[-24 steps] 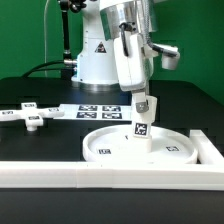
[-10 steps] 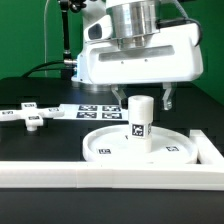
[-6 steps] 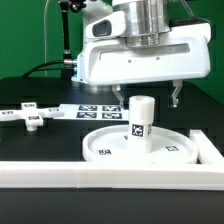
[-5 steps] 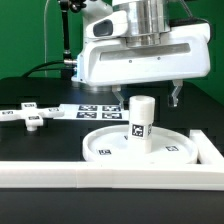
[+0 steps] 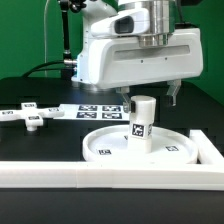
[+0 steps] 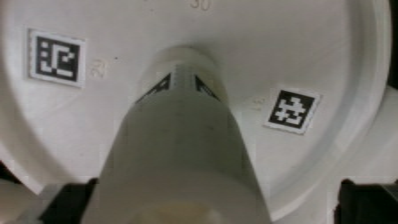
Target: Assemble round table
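The short cylindrical leg stands upright in the middle of the large rimmed round disc, with a tag on its side. My gripper hovers just over the leg's top, open, with one finger on each side and the left one touching it. In the wrist view the leg rises from the disc between the dark fingertips. The flat cross-shaped base lies apart on the black table at the exterior view's left.
The marker board lies flat behind the disc. A long straight white rail runs along the front, with a short white piece at the exterior view's right. The robot's base stands at the back.
The gripper, which was closed around the leg 2.4 s ago, has let go, turned broadside and opened. The leg stays upright on the disc. Over the last second the hand shifted only slightly.
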`<state>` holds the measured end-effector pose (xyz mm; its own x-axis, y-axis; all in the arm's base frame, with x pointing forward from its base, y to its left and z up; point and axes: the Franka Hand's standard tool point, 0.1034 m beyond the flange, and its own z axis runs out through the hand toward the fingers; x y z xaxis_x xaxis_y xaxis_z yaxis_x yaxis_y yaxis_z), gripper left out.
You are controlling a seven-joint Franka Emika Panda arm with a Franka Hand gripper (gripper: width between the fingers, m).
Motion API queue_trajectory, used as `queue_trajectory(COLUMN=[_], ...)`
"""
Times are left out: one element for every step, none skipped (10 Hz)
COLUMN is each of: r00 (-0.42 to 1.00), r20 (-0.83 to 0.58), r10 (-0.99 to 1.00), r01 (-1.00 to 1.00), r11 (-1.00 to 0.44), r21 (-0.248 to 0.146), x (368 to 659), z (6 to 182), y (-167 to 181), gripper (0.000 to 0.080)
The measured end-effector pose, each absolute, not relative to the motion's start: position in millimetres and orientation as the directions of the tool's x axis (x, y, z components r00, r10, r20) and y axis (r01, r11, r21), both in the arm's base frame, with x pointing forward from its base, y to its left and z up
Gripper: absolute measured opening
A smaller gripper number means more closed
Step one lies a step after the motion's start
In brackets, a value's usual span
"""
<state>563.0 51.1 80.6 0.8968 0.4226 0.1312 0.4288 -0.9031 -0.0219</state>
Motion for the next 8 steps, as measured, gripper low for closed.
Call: queue_trajectory(r00=[0.881,0.845,0.814,0.798,0.728,0.63,0.57,0.462], r20=[0.133,0.132,0.131,0.13,0.127,0.126,0.114,0.087], r10=[0.454,0.518,0.566,0.588,0.673,0.766,0.814,0.883], r01=[0.46,0.523,0.571,0.593,0.676,0.765,0.81,0.876], r11=[-0.888,-0.852,-0.821,-0.805,-0.736,-0.641,-0.58,-0.469], r21=[-0.016,-0.005,0.002,0.006,0.028,0.07,0.086,0.108], x=[563.9,563.6,563.3,563.3,564.0,567.2,567.4,567.7], z=[81.3,80.5,79.9,79.7,79.9,81.0,80.9,80.8], y=[49.2,48.0,47.2,46.7,45.9,47.2,48.5,49.4], gripper=[0.0649,0.0649,0.0649,0.0649,0.0649,0.0649,0.0649,0.0649])
